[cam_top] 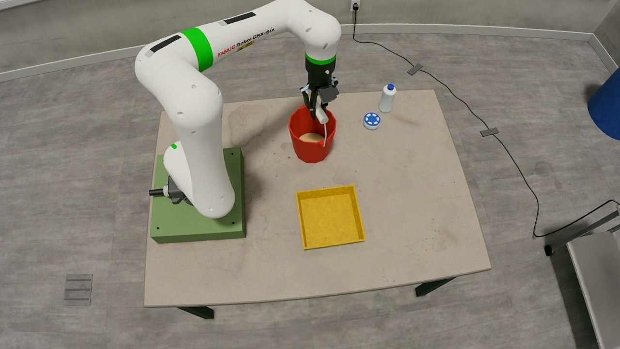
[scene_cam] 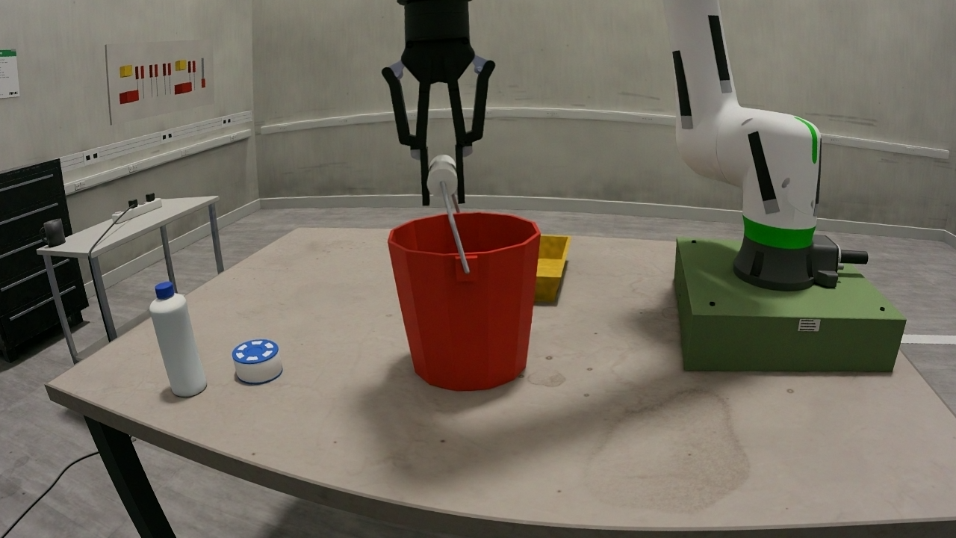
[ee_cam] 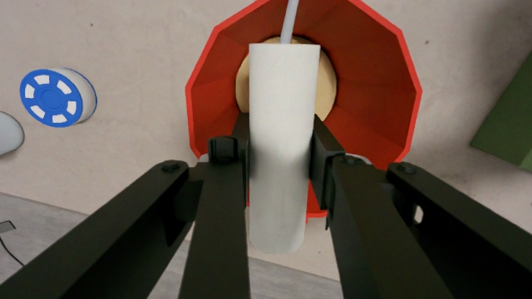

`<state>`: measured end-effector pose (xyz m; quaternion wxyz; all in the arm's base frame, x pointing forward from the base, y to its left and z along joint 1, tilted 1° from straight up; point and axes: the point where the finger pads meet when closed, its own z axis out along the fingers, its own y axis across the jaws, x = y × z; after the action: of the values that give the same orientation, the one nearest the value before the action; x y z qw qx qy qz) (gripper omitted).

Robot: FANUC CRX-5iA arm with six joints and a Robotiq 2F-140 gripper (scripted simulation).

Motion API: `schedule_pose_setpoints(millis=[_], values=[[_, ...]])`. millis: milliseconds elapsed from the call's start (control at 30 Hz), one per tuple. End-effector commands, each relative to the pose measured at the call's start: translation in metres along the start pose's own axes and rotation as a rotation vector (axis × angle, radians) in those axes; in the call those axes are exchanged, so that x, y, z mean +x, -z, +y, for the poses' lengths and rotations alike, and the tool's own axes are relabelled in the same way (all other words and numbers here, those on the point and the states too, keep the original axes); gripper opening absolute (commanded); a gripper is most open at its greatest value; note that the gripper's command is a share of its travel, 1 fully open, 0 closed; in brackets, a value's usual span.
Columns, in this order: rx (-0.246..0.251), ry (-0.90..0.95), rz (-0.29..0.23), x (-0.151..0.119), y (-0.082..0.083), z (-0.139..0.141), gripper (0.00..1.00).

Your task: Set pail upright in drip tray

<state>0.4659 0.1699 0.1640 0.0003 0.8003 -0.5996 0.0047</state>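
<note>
The red pail [cam_top: 312,135] stands upright on the table, with a tan floor inside; it also shows in the exterior view [scene_cam: 465,300] and the wrist view [ee_cam: 374,91]. Its wire handle stands up over the rim with a white cylindrical grip [scene_cam: 441,167] at the top. My gripper [scene_cam: 441,175] is directly above the pail and is shut on that white grip [ee_cam: 280,141], one finger on each side; it also shows in the top view [cam_top: 318,110]. The yellow drip tray [cam_top: 330,215] lies on the table nearer the front, apart from the pail, and is partly hidden behind the pail in the exterior view [scene_cam: 552,262].
A white bottle with a blue cap [cam_top: 387,98] and a blue-and-white round disc [cam_top: 371,120] stand to the right of the pail. The arm's green base block [cam_top: 197,197] sits at the table's left side. A cable runs over the floor behind the table.
</note>
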Motion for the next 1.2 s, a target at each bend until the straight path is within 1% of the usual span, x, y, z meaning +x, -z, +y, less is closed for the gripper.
schedule_pose_setpoints(millis=[0,267,633,700,1167], values=[[0.003,0.000,0.000,0.000,0.002,-0.001,0.10],[0.003,0.000,0.000,0.000,0.006,-0.001,0.10],[0.003,0.000,0.000,0.000,0.020,-0.001,0.10],[0.003,0.000,0.000,0.000,0.020,-0.001,0.10],[0.003,0.000,0.000,0.000,0.045,-0.001,0.10]])
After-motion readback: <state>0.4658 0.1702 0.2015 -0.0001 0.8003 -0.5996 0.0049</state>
